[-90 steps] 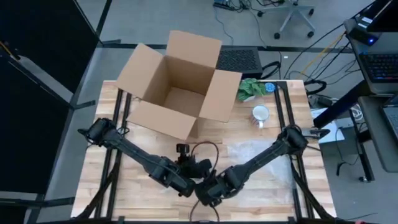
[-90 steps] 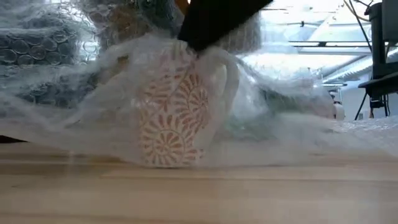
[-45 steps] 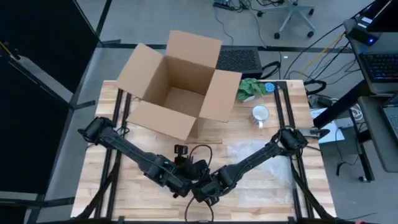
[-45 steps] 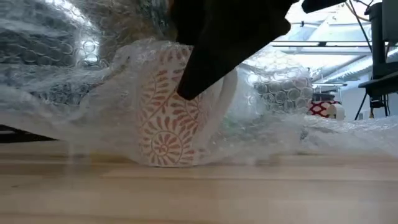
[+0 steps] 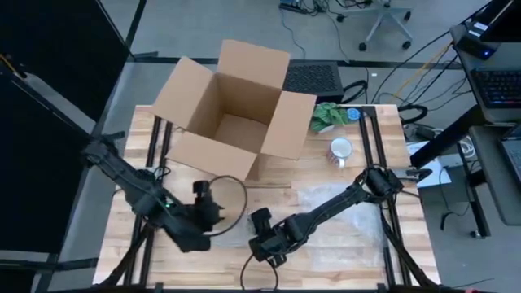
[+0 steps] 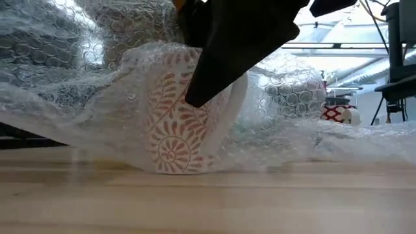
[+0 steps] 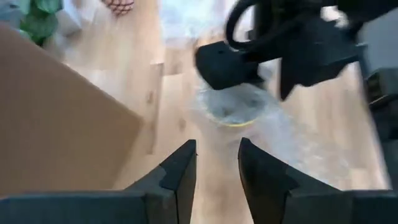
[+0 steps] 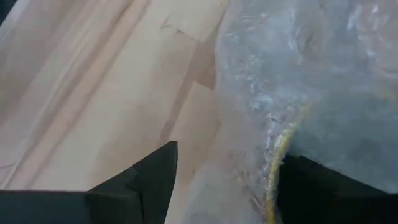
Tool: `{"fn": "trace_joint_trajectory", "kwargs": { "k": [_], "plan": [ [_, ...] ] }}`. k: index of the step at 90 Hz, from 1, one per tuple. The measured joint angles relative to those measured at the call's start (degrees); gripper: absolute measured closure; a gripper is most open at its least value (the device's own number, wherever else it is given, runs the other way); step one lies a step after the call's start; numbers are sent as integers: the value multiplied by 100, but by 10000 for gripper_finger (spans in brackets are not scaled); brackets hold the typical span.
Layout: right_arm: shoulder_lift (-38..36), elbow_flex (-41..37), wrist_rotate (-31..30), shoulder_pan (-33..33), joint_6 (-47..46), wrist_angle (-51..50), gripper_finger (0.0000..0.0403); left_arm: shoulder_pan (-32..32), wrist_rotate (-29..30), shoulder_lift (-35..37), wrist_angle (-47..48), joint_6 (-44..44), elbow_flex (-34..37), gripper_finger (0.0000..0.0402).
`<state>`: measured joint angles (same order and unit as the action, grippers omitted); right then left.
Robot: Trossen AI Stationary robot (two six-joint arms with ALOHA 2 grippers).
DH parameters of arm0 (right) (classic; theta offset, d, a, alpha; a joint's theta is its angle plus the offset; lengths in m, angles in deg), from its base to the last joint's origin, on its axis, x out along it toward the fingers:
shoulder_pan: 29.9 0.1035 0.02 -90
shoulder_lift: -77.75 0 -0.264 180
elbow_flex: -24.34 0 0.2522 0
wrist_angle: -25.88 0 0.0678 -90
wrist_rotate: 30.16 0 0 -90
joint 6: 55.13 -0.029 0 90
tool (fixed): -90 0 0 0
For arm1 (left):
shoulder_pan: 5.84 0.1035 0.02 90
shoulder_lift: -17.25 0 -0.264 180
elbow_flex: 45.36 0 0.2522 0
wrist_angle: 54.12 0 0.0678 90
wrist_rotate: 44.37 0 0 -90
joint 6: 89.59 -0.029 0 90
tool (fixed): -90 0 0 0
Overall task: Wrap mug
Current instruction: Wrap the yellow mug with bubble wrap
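Note:
A white mug with a red leaf pattern stands upright on the table near its front edge, under a sheet of clear bubble wrap. Its yellow rim shows through the wrap. My right gripper is open over the mug. One finger stands on either side of the wrapped rim, and in the low view one dark finger crosses the mug's upper part. My left gripper is open with nothing between its fingers, to the left of the mug and clear of it. My right gripper comes at the mug slanting down from the table's right side. One finger lies against the bubble wrap just inside the mug's yellow rim. The other finger stands outside, apart from the mug's wall. The mug's base stays on the table.
An open cardboard box fills the far left of the table. A white cup and a green leafy thing are at the far right. The rest of the bubble wrap spreads to the mug's right. Bare wood lies near the front edge.
My left gripper has drawn back from the mug toward the table's left edge and now stands clear of it. My right gripper has shifted a little to the left over the mug. The wrap on the mug's right side has sunk lower.

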<state>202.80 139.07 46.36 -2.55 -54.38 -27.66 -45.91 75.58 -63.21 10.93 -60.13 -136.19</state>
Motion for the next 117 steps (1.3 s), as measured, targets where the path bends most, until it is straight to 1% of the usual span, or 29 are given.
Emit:
{"fn": "trace_joint_trajectory", "kwargs": {
  "k": [7,16,19,22,29,37,46,55,63,68,72,77,84,92,101,117],
  "plan": [
    [0,-4,3,-13,-5,57,188,-228,-411,355,-1667,-28,952,297],
    [7,-9,22,-37,-9,151,188,-417,-1235,521,-3980,-226,2034,297],
    [9,-9,26,-41,-9,163,188,-467,-1344,515,-4508,-244,2292,297],
    [9,-9,27,-43,-10,162,188,-530,-1350,494,-4842,-173,2512,297],
    [9,-9,26,-44,-31,162,188,-672,-1257,466,-5000,261,2814,297],
    [9,-9,22,-44,-52,173,188,-887,-759,441,-4863,821,3014,297],
    [9,-9,18,-59,-52,181,188,-984,-246,221,-4822,1052,3175,297],
    [10,-11,20,-83,-91,189,188,-912,213,-121,-4712,1012,3177,297],
    [9,-10,32,-101,-149,196,188,-742,781,-262,-4773,616,3132,297],
    [10,-9,40,-109,-157,198,188,-539,935,-319,-4920,338,3102,297],
    [10,-10,39,-109,-157,197,188,-338,917,-376,-5038,93,3102,297],
    [9,-10,39,-109,-157,198,188,-77,759,-494,-5242,-222,3102,297],
    [11,-11,33,-109,-155,214,188,272,473,-651,-5621,-653,3102,297],
    [11,-9,31,-112,-123,225,188,610,-3,-822,-6068,-1034,3102,297],
    [11,-11,33,-128,-109,225,188,894,-463,-1008,-6146,-1183,3102,297],
    [11,-11,39,-149,26,212,188,1129,-809,-1342,-6269,-1175,3081,297]
  ]
}}
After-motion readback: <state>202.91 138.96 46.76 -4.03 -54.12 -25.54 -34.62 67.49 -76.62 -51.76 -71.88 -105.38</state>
